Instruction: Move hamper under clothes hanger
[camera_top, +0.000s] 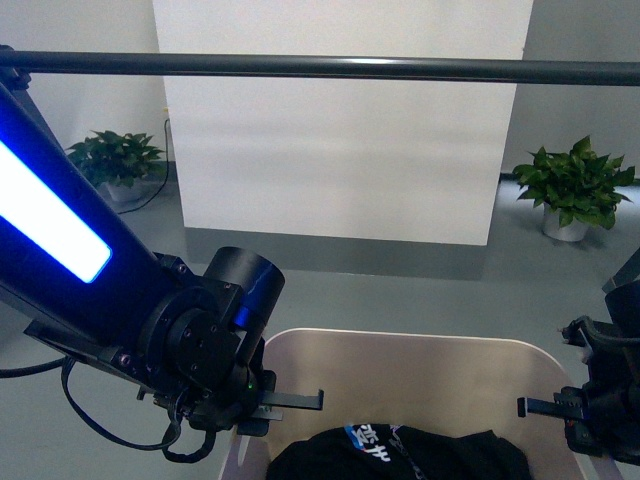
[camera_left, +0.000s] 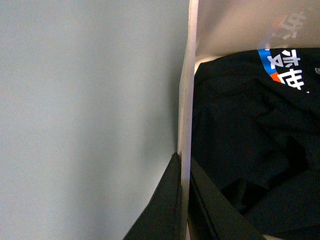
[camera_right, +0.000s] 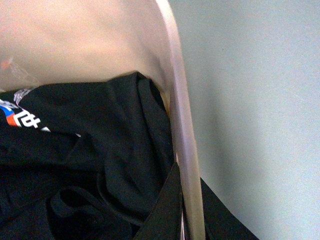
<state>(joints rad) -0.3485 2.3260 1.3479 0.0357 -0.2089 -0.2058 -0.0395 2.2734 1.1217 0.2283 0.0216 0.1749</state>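
Observation:
The beige hamper (camera_top: 410, 375) fills the bottom of the front view, its rim curving between both arms, with black clothes (camera_top: 400, 455) inside. The clothes hanger (camera_top: 330, 67), a dark grey horizontal bar, crosses the top of that view, beyond the hamper. My left gripper (camera_left: 184, 200) is shut on the hamper's rim (camera_left: 187, 100), one finger outside the wall and one inside. Shut the same way on the opposite rim (camera_right: 180, 125) is my right gripper (camera_right: 187, 210). Black clothes (camera_left: 250, 130) with a blue and white print lie against both walls (camera_right: 85, 165).
A white wall panel (camera_top: 340, 140) stands behind the bar on the grey floor (camera_top: 430, 290). Potted plants sit at the back left (camera_top: 112, 160) and back right (camera_top: 572, 185). My left arm (camera_top: 120, 290), with a lit blue strip, crosses the left side.

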